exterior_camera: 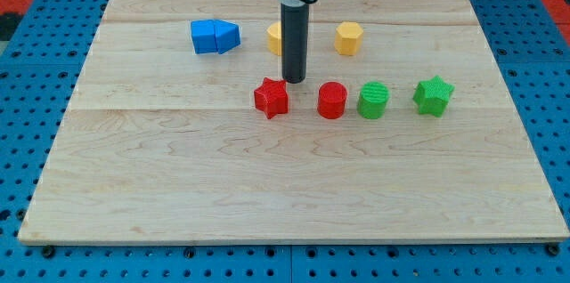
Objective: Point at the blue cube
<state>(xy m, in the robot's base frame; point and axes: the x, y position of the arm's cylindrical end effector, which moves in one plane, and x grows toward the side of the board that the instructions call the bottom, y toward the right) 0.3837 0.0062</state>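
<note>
Only one camera view here, so here's what it shows. The wooden board (294, 185) sits on a blue pegboard surface, and all the blocks are bunched in the upper half of it.

Over at the view's left, near the top, there's the blue cube (206, 36), with a second blue block (228, 36) touching its right side. That one looks more like a wedge or angled piece, but I can't say for sure. Those two read almost as one lump, so it matters which one gets pointed at.

My tip (293, 81) is down near the middle of the board, just above and to the right of the red star (271, 98), very close to it but I can't tell if it's touching. The rod itself covers part of a yellow block (274, 38) behind it, shape unclear. Another yellow block (348, 38), hexagon-ish, is off to the right of the rod. Along the row below: a red cylinder (331, 100), a green cylinder (373, 101) and a green star (433, 95), running toward the view's right.

No gripper here, just a plain rod, so nothing opens, closes or holds anything.

Progress-wise, I'd say the pointing isn't done. My tip is well apart from the blue cube, which is up and to the left. What's left is sliding that way, ideally without shoving the red star, and ending next to the cube rather than its blue neighbour.
</note>
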